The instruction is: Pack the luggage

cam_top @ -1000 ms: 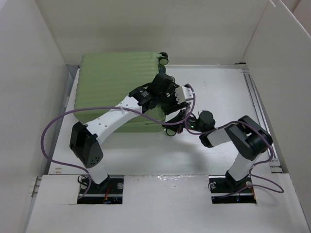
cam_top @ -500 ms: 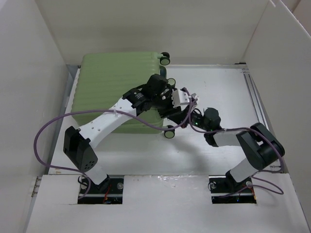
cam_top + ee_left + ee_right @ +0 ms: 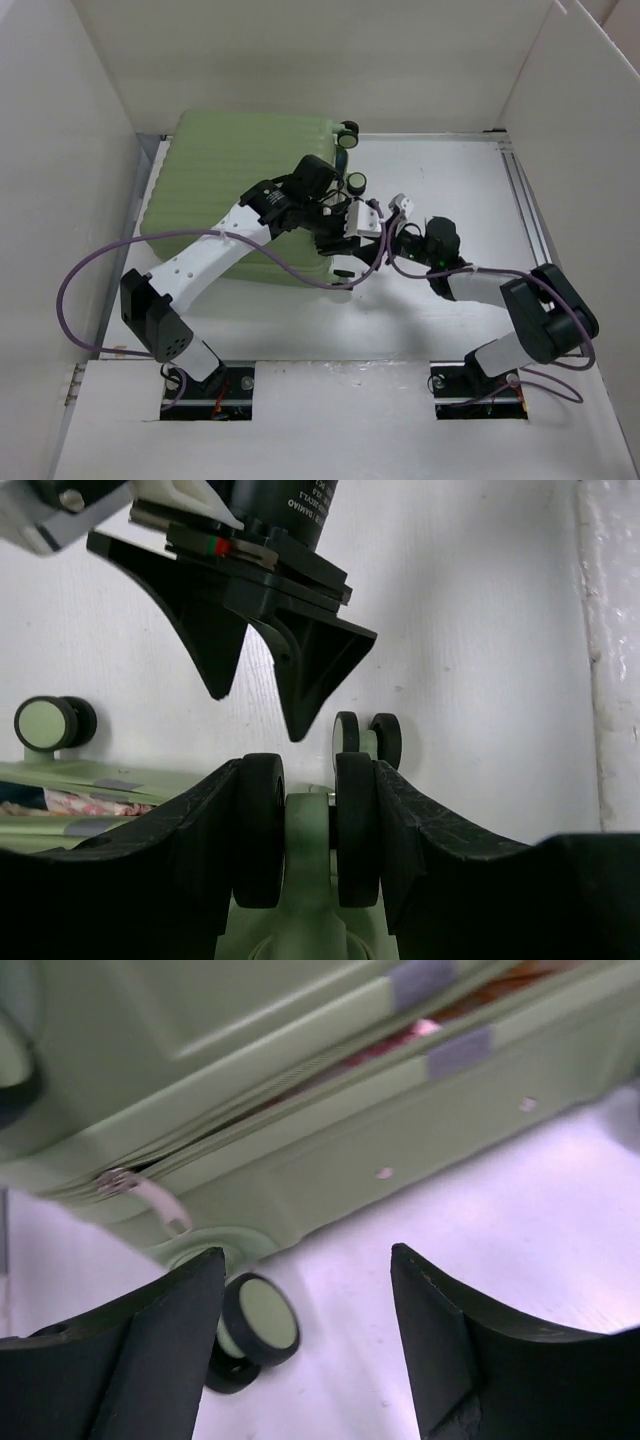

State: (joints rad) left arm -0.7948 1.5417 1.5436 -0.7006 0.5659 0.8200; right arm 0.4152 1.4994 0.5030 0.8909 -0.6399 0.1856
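Two arms of mine meet at the right-hand side of the luggage [image 3: 225, 175], which lies at the far left of the table [image 3: 460, 170] with its ribbed shell up and its wheels pointing right. My left gripper [image 3: 310, 780] is clenched on a twin wheel [image 3: 262, 825] of the case, one black finger pressed against each outer face. My right gripper [image 3: 305, 1255] is spread wide and holds nothing. It hovers just to the right of the same wheeled side, with another wheel [image 3: 262, 1318] low down just beside one of its fingers. From that wrist I see the zip pull [image 3: 160, 1205] hanging loose and the seam gaping a little, with something reddish showing inside (I cannot tell what it is).
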